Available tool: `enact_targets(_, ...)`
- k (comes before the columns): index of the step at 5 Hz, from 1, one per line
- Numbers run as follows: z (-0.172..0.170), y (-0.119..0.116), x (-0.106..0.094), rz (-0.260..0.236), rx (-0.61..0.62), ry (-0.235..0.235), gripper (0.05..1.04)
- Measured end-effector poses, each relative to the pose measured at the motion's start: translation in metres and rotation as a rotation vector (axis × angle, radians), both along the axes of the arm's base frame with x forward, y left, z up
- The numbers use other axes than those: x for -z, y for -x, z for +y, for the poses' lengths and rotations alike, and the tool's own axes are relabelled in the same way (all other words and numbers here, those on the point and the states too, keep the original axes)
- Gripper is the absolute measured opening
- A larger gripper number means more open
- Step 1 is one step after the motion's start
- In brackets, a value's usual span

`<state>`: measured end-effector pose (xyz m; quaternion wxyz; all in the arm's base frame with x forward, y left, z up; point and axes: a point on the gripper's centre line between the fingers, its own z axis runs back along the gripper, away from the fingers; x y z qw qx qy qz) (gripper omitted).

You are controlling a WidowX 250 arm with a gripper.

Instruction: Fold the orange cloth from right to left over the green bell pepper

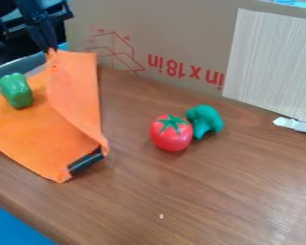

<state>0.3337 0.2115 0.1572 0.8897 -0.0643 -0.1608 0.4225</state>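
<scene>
A brown table [200,191] lies under the orange cloth [37,136], cardboard [175,28] standing behind it. At the cloth's raised far corner, the black gripper [50,47] points down, jaws pinched on the fabric. A curved grey rim [21,65] shows behind the cloth; its contents are hidden. A green pepper [16,91] lies on the cloth; right of it sit a tomato [171,136] and, just beyond, broccoli [206,118].

The orange cloth [37,139] lies at the left of the brown wooden table [200,191], partly spread out and partly folded. Its far corner is raised, pinched in the gripper [51,48], and from there a creased flap slopes down along the cloth's right side to the near end, where a short black piece [85,162] shows at the edge.
</scene>
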Motion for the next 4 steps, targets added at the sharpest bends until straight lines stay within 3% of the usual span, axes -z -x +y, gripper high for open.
enact_targets(2,0.022,0.016,0.000,0.005,-0.041,-0.001,0.053)
enact_targets(3,0.028,0.024,-0.014,-0.027,-0.079,-0.017,0.053)
enact_targets(4,0.037,0.037,-0.014,-0.022,-0.124,-0.035,0.053)
